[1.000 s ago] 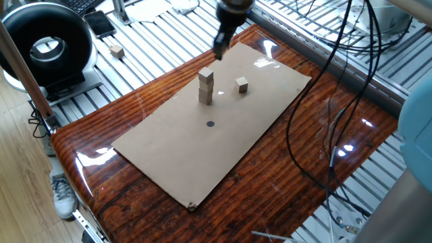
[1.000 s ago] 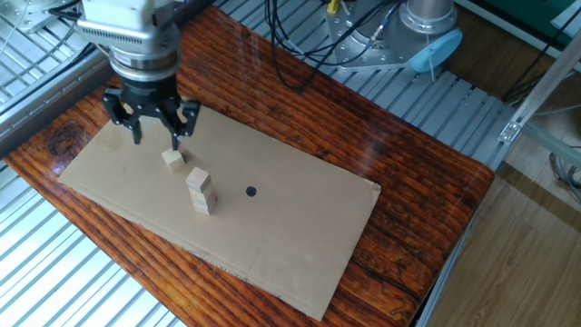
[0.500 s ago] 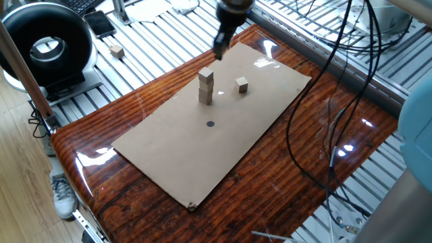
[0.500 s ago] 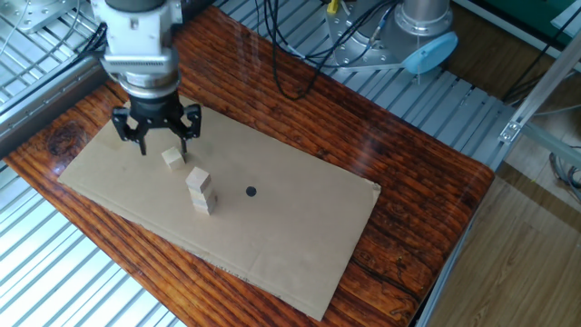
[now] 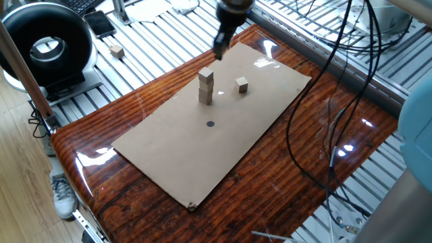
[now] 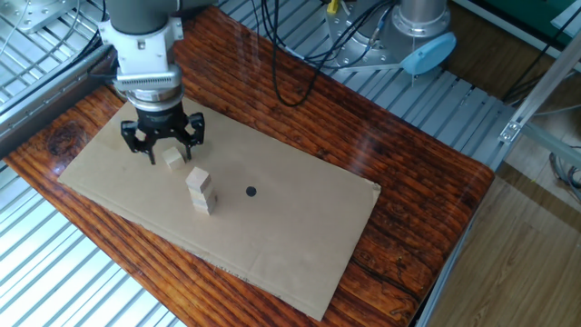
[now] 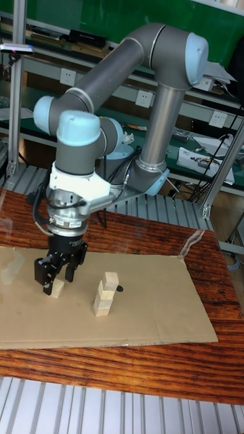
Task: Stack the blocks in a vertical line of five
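Three tan blocks form a slightly crooked stack (image 6: 201, 192) (image 7: 105, 296) (image 5: 206, 87) on the cardboard sheet (image 6: 300, 245). One loose block (image 6: 173, 160) (image 7: 57, 289) (image 5: 241, 84) lies on the sheet close to the stack. My gripper (image 6: 164, 150) (image 7: 55, 277) is open and well above this loose block, its fingers not yet down on either side of it. In one fixed view the gripper (image 5: 220, 48) shows only at the top edge. Another block (image 5: 117, 51) lies off the table on the metal slats.
A small black dot (image 6: 251, 191) marks the cardboard to the right of the stack. The glossy wooden table (image 6: 418, 182) sits on ribbed metal slats. Cables (image 5: 317, 81) hang over the far side. A round black device (image 5: 46, 50) stands beside the table.
In the other fixed view the gripper has come down and shifted right but its open fingers are still above the loose block. The stack and the loose block have not moved.
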Tool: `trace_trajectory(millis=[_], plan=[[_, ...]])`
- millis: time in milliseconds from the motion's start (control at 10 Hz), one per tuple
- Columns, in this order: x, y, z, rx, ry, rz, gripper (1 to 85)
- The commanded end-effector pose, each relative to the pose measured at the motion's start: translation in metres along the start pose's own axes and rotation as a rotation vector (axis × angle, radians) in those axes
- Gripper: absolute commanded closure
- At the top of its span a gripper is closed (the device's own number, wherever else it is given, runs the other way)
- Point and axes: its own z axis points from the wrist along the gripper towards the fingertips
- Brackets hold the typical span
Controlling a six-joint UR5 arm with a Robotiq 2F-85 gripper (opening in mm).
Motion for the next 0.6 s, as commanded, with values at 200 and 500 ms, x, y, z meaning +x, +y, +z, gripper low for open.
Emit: trace_trajectory(millis=[200, 500], plan=[[0.005, 0.001, 0.006, -0.008, 0.001, 0.072, 82.3], [0.005, 0.01, -0.032, -0.089, 0.013, 0.16, 84.7]])
